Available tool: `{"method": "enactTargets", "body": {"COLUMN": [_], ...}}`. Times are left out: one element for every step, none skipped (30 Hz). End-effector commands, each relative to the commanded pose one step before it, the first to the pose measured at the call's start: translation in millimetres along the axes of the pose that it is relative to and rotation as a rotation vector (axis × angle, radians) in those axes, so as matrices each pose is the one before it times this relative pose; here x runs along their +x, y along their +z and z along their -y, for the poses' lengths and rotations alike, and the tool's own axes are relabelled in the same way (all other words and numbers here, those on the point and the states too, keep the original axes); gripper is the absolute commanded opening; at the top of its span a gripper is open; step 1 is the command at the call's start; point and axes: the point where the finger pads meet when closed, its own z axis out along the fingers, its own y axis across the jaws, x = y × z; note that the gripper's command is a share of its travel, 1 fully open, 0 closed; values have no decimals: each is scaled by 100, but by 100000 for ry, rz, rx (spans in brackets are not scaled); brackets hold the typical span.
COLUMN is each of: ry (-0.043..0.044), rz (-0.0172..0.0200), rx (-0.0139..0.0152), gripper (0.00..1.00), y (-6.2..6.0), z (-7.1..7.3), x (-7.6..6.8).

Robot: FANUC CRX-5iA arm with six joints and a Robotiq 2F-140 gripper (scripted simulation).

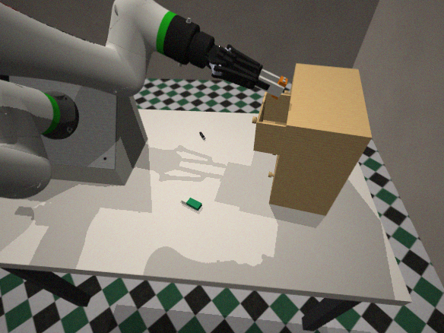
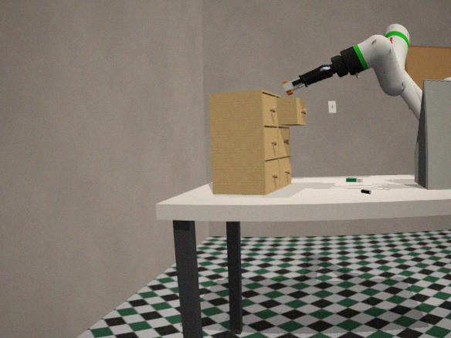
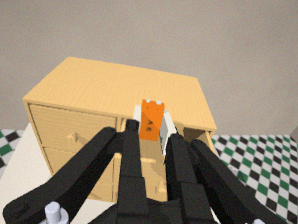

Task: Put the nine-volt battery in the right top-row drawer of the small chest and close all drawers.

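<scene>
In the top view, left to right: I keep the claw point(image 1: 274, 82) point(image 2: 292, 86) point(image 3: 150, 117) clamped on the nine-volt battery point(image 1: 283, 81) point(image 2: 289, 92) point(image 3: 151, 120), centre it over the open top-right drawer point(image 1: 266, 138) point(image 2: 289, 112) point(image 3: 209, 137), lower clear of the rims, then release. The battery sits between the fingertips, above drawer level.

Batt. point(image 1: 283, 80) point(image 2: 286, 87) point(image 3: 151, 120) orange, chest point(image 1: 327, 99) point(image 2: 237, 143) point(image 3: 125, 90) tan, flr. point(image 1: 285, 308) point(image 2: 309, 285) point(image 3: 250, 147) chkd. grn./blk./wht.
</scene>
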Motion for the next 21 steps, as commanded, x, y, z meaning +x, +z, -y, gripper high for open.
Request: {"method": "enactTargets", "body": {"ry": [32, 0, 0, 0, 0, 0, 0, 0, 0, 0, 0, 0, 0, 0, 0, 0, 0, 0, 0, 0, 0], "rz": [-25, 0, 0, 0, 0, 0, 0, 0, 0, 0, 0, 0, 0, 0, 0, 0, 0, 0, 0, 0, 0], "rx": [14, 0, 0, 0, 0, 0, 0, 0, 0, 0, 0, 0, 0, 0, 0, 0, 0, 0, 0, 0, 0], "gripper": [14, 14, 14, 14, 14, 14, 14, 14, 14, 14, 14, 14, 14, 14, 14, 14, 14, 14, 14, 14, 16], "y": [-1, 0, 0, 0, 0, 0, 0, 0, 0, 0, 0, 0, 0, 0, 0, 0, 0, 0, 0, 0, 0], "z": [10, 0, 0, 0, 0, 0, 0, 0, 0, 0, 0, 0, 0, 0, 0, 0, 0, 0, 0, 0, 0], "x": [27, 0, 0, 0, 0, 0, 0, 0, 0, 0, 0, 0, 0, 0, 0, 0, 0, 0, 0, 0, 0]}}
